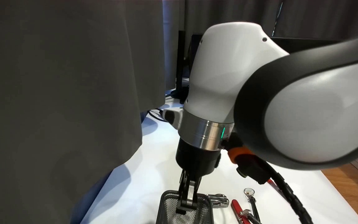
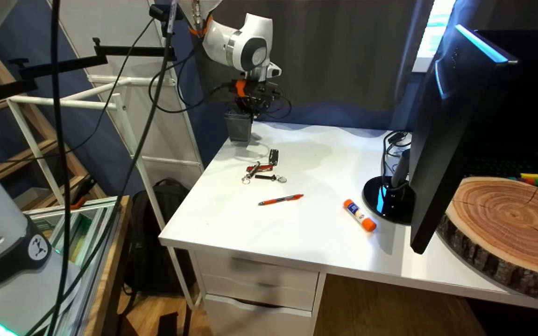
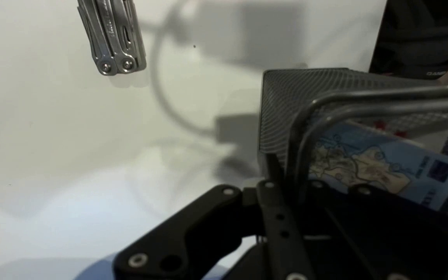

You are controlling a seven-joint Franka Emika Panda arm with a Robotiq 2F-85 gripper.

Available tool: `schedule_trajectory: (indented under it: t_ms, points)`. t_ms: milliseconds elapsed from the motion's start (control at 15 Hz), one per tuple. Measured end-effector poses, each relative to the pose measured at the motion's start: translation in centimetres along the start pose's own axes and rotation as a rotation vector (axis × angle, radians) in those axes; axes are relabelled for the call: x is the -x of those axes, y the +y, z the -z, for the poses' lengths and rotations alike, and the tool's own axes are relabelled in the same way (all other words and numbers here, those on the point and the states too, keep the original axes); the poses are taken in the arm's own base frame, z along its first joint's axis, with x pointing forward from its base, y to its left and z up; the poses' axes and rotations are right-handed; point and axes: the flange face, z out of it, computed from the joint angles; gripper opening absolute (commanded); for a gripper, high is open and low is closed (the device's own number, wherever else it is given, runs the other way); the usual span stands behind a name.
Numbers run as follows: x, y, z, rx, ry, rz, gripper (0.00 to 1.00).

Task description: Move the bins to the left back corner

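The bin is a dark grey mesh cup, squarish and tapered. It shows in both exterior views [image 1: 209,213] [image 2: 238,130] and in the wrist view [image 3: 286,97]. It is at the curtain-side end of the white table, close to the table's side edge. I cannot tell whether its base touches the table. My gripper [image 1: 186,207] is at the bin's rim, and it also shows in the wrist view [image 3: 286,171]. One finger is outside the wall and one inside, closed on the rim. A blue card with a map print [image 3: 368,163] lies inside the bin.
A silver multi-tool [image 2: 273,157] lies near the bin. Close by are a red pocket knife [image 2: 260,168] and a small mirror tool [image 2: 271,178]. A red pen [image 2: 280,199], a glue stick [image 2: 360,215] and a monitor [image 2: 456,140] are farther off. A grey curtain [image 1: 73,77] hangs beside the arm.
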Motion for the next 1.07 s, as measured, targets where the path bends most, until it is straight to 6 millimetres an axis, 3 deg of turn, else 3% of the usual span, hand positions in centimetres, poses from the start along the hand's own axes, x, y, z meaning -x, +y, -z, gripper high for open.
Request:
schedule_trajectory:
  t_ms: [133, 200, 333, 733, 933, 1067]
  points:
    - [0.2, -0.1, -0.8, 0.012, 0.022, 0.009, 0.02]
    - [0.3, -0.1, -1.0, 0.019, 0.041, 0.013, 0.31]
    - [0.6, -0.5, -1.6, 0.023, 0.059, 0.02, 0.37]
    - [1.9, -0.7, -2.1, 0.031, 0.085, -0.007, 0.8]
    - [1.7, 0.1, 1.1, 0.072, 0.166, -0.021, 0.99]
    - [1.6, 0.5, 5.1, 0.109, 0.244, -0.025, 1.0]
